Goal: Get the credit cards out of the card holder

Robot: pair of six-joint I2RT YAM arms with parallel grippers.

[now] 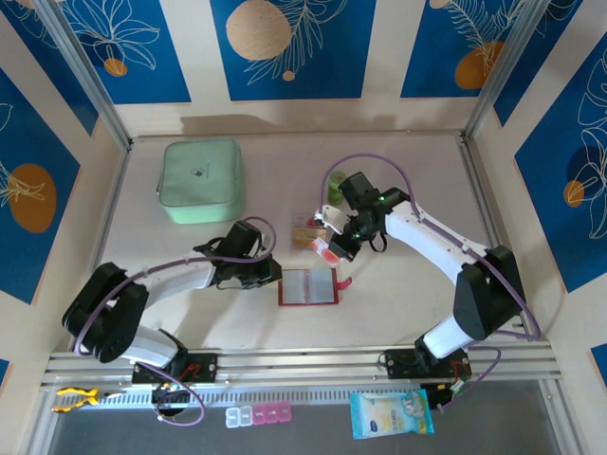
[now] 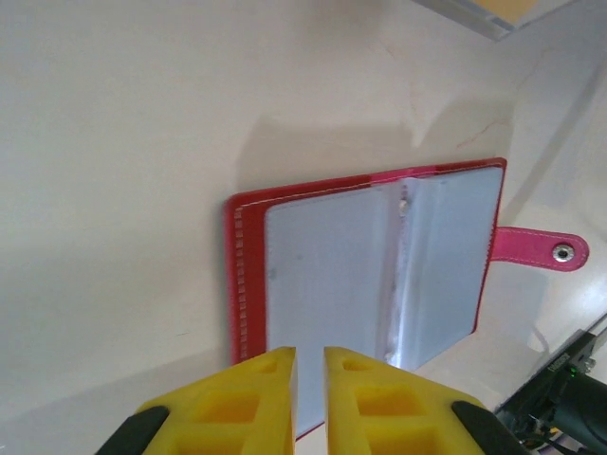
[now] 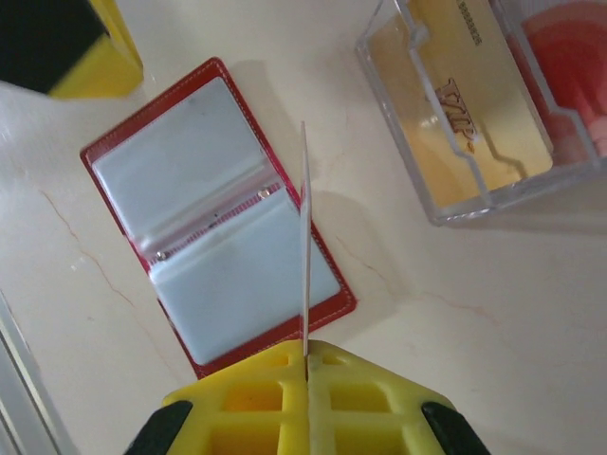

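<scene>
Right end effector (image 3: 306, 355): clamped on one credit card (image 3: 304, 237), held edge-on over one side of the card holder (image 3: 218, 218).
Left end effector (image 2: 309, 374): jaws a narrow slit apart, nothing between them, at the card holder's near edge.
Card holder: spread open on the bench (image 3: 474, 332), clear pockets up, strap tab (image 2: 541, 248) sticking out sideways.
Clear box (image 3: 503, 185): just beside the card holder, a second credit card (image 3: 455, 85) inside (its dark lettering too blurred to read).
</scene>
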